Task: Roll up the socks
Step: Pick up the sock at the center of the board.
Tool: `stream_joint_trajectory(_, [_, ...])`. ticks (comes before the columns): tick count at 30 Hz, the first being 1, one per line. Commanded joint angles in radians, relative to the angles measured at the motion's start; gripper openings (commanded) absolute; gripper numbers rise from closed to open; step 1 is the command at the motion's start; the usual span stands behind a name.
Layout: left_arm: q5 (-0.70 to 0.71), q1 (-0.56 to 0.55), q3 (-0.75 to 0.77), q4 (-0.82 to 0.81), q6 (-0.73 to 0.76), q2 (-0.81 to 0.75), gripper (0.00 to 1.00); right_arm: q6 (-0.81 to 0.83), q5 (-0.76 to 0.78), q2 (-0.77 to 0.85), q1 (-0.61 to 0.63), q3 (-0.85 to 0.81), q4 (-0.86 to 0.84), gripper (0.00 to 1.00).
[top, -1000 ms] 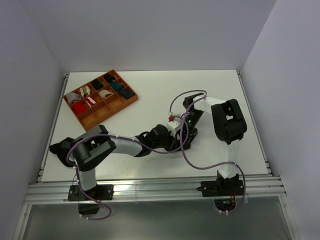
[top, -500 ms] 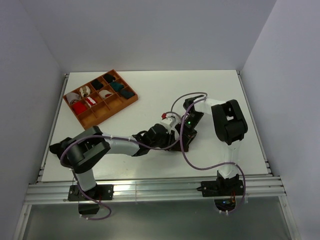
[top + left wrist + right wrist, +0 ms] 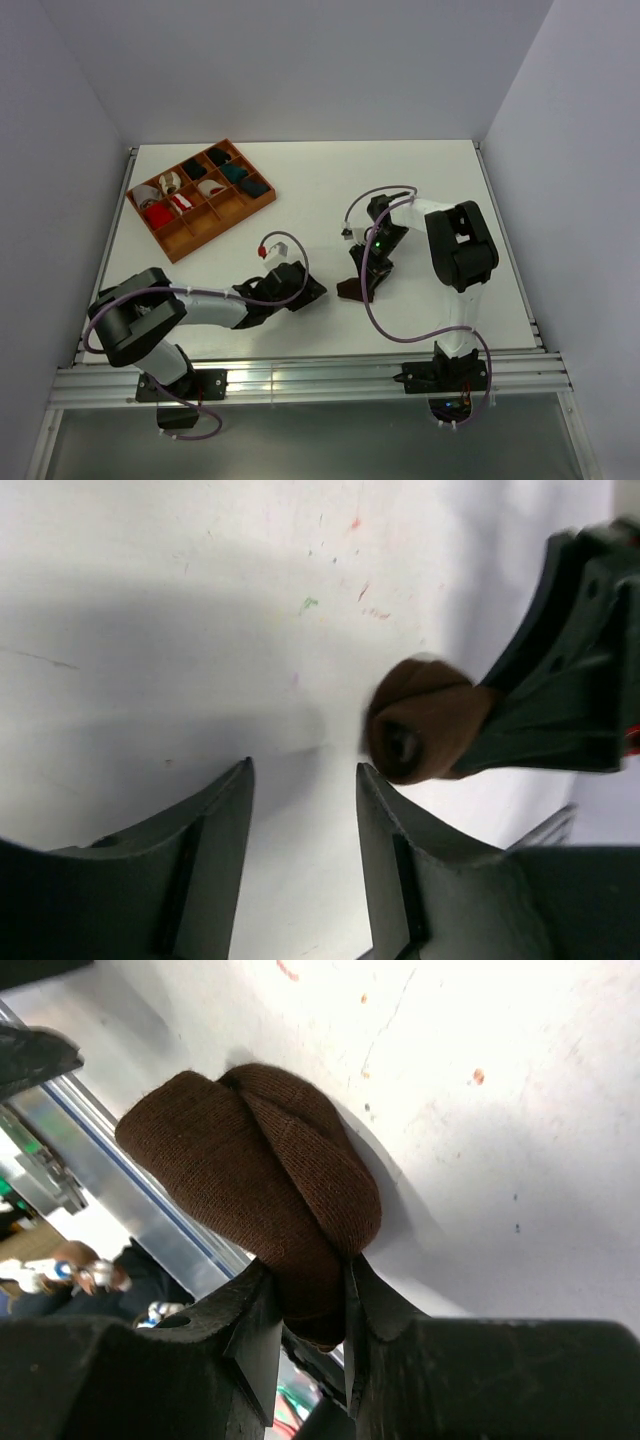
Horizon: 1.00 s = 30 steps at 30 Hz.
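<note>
The top external camera looked down from high above and behind the socks (image 3: 353, 290), taking in the whole table (image 3: 300, 190). The left wrist camera sat low near the socks, facing them along the tabletop; the right wrist camera viewed them at closest range. All three views shared the socks.

From the top view, the tray (image 3: 190, 238) sits on the table (image 3: 440, 180) in the upper left of the frame, by the table's far left corner. Sock bundles (image 3: 158, 213) lie in several of its compartments. The socks (image 3: 352, 291) rest on the table just right of the frame's centre, well apart from the tray, below and to its right. The right gripper (image 3: 362, 278) reaches them from the upper side of the frame, and they sit between its fingers. The left gripper (image 3: 308, 290) lies just left of the socks, not touching them, with a strip of table between.
</note>
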<state>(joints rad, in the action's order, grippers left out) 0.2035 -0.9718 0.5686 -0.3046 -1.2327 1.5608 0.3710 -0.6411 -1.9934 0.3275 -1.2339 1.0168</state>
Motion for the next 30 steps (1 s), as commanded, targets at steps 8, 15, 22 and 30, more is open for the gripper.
stream_joint_trajectory(8, [0.206, -0.128, -0.012, -0.331, -0.399, 0.083, 0.59, -0.084, 0.041, 0.002, -0.004, 0.007, -0.239, 0.0])
stream_joint_trajectory(15, [0.261, -0.165, 0.024, -0.364, -0.502, 0.182, 0.61, -0.086, -0.012, -0.002, -0.016, 0.002, -0.227, 0.0])
stream_joint_trajectory(22, [0.329, -0.18, 0.031, -0.43, -0.568, 0.251, 0.8, -0.035, -0.094, -0.015, -0.016, -0.015, -0.159, 0.0])
stream_joint_trajectory(30, [0.349, -0.183, 0.053, -0.398, -0.633, 0.309, 0.8, 0.02, -0.204, 0.007, -0.018, -0.032, -0.067, 0.0])
